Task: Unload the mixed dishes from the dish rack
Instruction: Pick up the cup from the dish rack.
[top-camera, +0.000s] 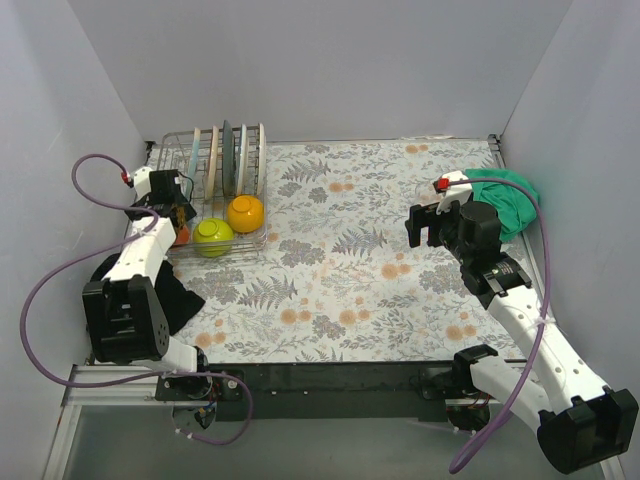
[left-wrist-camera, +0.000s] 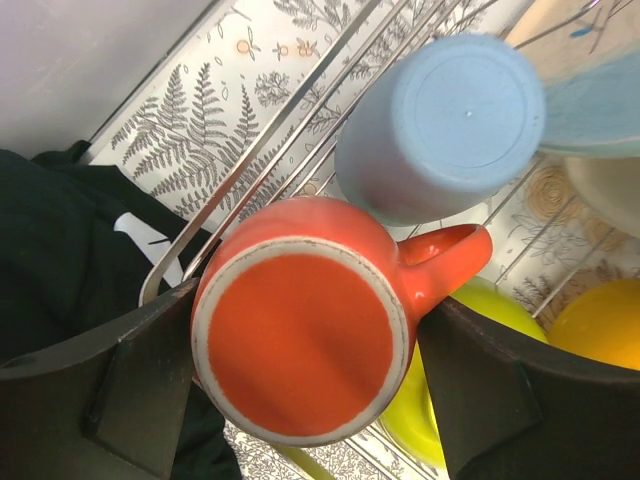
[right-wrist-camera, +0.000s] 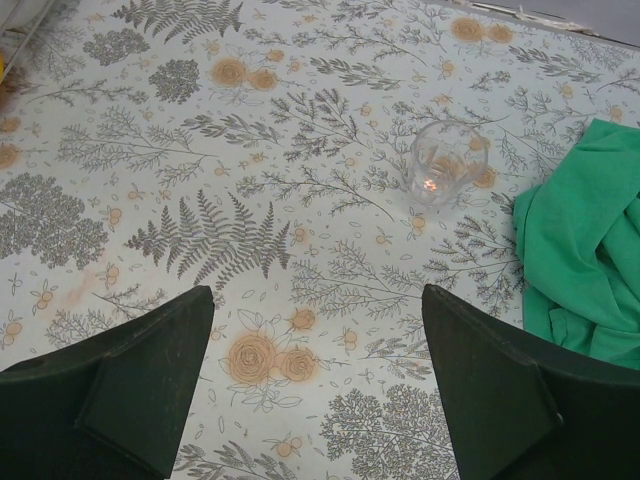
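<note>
Left fingers (left-wrist-camera: 130, 400) clamp one orange mug (left-wrist-camera: 300, 350) beside two bowls (top-camera: 213, 236); right fingers (right-wrist-camera: 130, 380) spread near one clear glass (right-wrist-camera: 445, 160).

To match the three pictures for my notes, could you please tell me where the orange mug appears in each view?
Top external: orange mug at the near-left corner of the dish rack, partly hidden.
Left wrist: centre-bottom, upside down, between the left fingers.
Right wrist: not in it.
Shared landmark: lime-green bowl beside the mug, in the top and left wrist views.

2 bowls (top-camera: 245, 213) (top-camera: 213, 236), 1 mug (left-wrist-camera: 300, 350), 1 cup (left-wrist-camera: 440, 120), 1 glass (right-wrist-camera: 443, 163)
</note>
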